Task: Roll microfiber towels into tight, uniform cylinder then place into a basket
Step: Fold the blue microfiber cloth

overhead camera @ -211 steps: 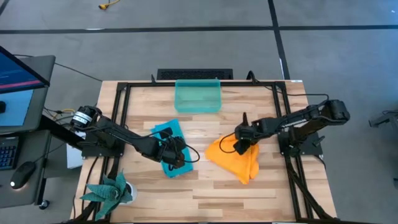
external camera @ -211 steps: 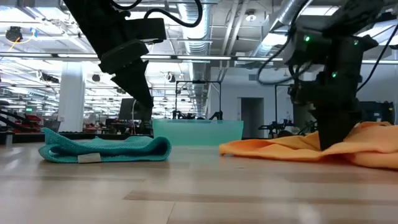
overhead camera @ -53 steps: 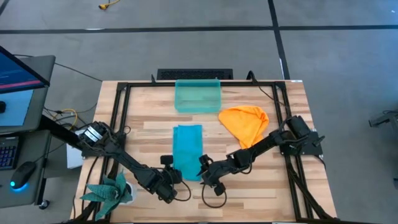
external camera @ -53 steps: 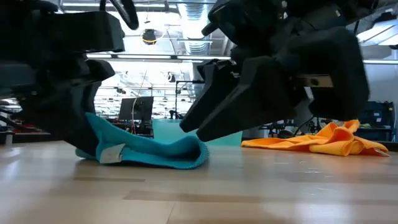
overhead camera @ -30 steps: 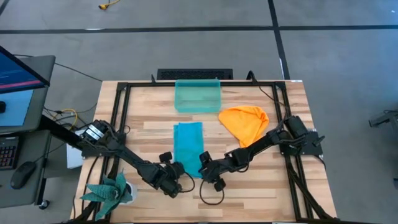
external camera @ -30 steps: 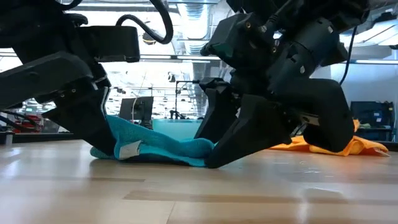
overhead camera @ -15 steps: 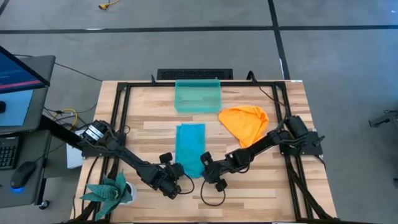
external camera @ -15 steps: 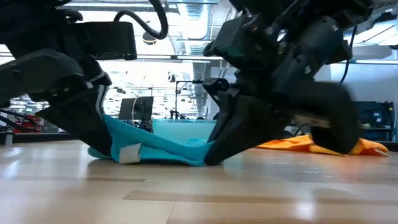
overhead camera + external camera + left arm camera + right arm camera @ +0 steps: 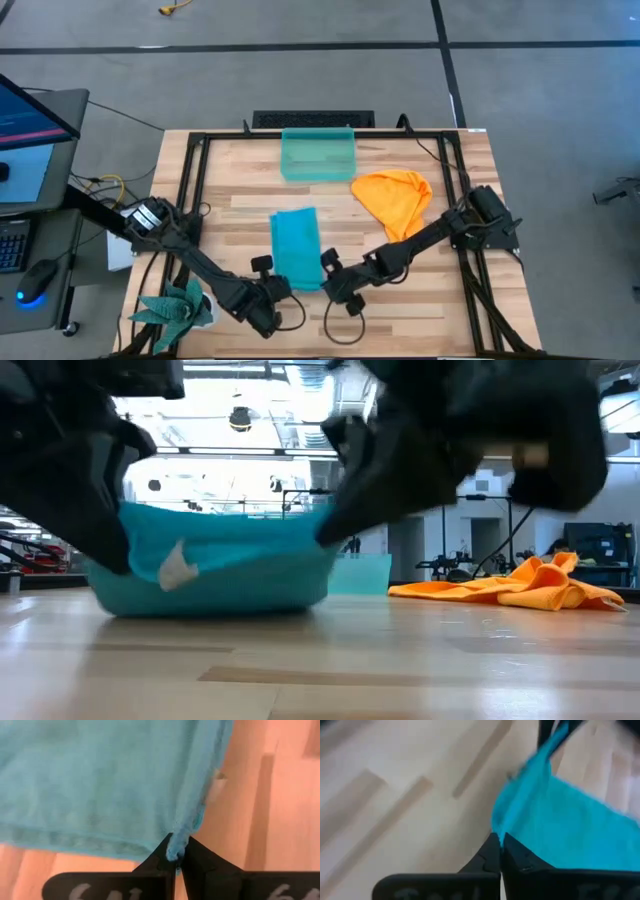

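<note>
- In the low view the 2 arms fill the top as dark blurred masses, so the fingers cannot be made out there; the near edge of the teal towel (image 9: 215, 565) hangs lifted between them while its lower fold rests on the wooden table (image 9: 400, 660).
- The left gripper (image 9: 175, 856) is clenched on 1 near corner of the teal towel; in the left wrist view the stitched hem bunches into the pinch.
- The right gripper (image 9: 499, 842) is clenched on the other near corner, the cloth rising from between its dark fingers.
- In the high view both grippers sit at the near end of the towel, which lies as a long strip in the middle of the table, just short of the basket (image 9: 318, 155).
- A small pale tag (image 9: 178, 570) is sewn to the towel's edge; any print on it is too blurred to read. Pale digits show on the wrist mounts but are cut off.
- The orange towel (image 9: 394, 199) lies crumpled in soft folds right of the basket, well apart from both grippers.
- The basket is translucent teal plastic, rectangular, with low walls, at the table's far edge.
- A spiky green plant (image 9: 178, 303) stands at the near left corner.
</note>
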`<action>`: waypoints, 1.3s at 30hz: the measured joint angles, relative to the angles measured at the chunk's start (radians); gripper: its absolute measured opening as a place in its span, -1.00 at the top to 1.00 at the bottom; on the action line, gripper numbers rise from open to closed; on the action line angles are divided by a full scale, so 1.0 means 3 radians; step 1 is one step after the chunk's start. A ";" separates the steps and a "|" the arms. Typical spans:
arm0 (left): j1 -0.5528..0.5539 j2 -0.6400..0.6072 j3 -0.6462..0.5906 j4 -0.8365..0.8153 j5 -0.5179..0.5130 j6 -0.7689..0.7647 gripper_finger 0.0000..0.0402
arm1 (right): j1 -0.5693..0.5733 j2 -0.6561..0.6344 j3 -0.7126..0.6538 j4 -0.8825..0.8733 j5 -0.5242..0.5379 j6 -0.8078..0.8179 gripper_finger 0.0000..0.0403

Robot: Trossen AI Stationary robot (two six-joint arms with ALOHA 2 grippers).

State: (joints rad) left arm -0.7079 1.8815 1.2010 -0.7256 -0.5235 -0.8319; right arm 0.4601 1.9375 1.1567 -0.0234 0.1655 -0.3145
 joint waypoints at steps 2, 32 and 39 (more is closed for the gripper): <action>-0.0033 0.0004 0.0123 -0.0097 0.0001 -0.0001 0.97 | 0.0062 -0.0003 0.0099 -0.0213 0.0153 0.0024 0.92; 0.0246 0.0006 0.0637 -0.1349 -0.0609 -0.0908 0.97 | -0.0283 -0.0006 0.0653 -0.1476 0.1188 0.1658 0.97; 0.0440 0.0006 0.0315 -0.1222 -0.0426 -0.0998 0.97 | -0.0319 -0.0006 0.0696 -0.1501 0.1188 0.1786 0.93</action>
State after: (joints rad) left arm -0.5759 1.8832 1.2956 -1.0921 -0.6514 -1.1312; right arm 0.3644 1.9358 1.3654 -0.4739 0.5219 0.2212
